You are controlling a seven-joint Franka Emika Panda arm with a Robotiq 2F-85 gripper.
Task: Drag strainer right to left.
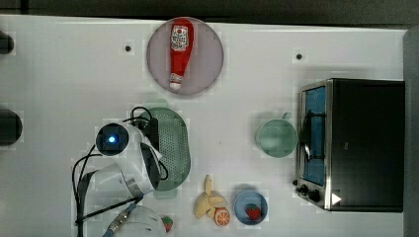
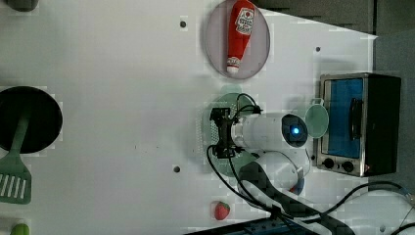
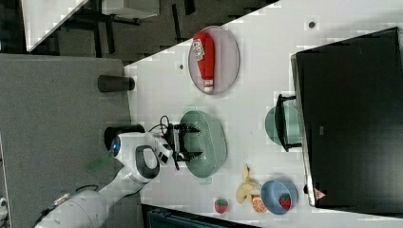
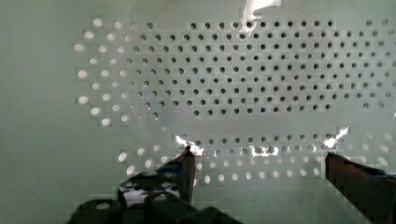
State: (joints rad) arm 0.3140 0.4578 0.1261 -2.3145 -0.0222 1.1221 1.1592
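Over the mint-green strainer (image 4: pixel 233 70) my hand (image 4: pixel 257 163) hangs with its fingers (image 4: pixel 187 163) spread wide, their tips down inside the perforated basin and gripping nothing. From the wrist view I cannot tell whether the tips touch the dotted bottom. The strainer (image 1: pixel 173 148) lies on the white table (image 1: pixel 64 74) near its middle, below the grey plate (image 1: pixel 210 54) carrying the ketchup bottle (image 1: pixel 180 49), and well to the top view's left of the green cup (image 1: pixel 276 138) and the toaster oven (image 1: pixel 360 143). The left view takes in a black pan (image 2: pixel 41 117) and green spatula (image 2: pixel 14 171); the top view shows a banana (image 1: pixel 207 200), an orange slice (image 1: pixel 222 216) and a blue bowl (image 1: pixel 242 200) holding a strawberry (image 1: pixel 253 212).
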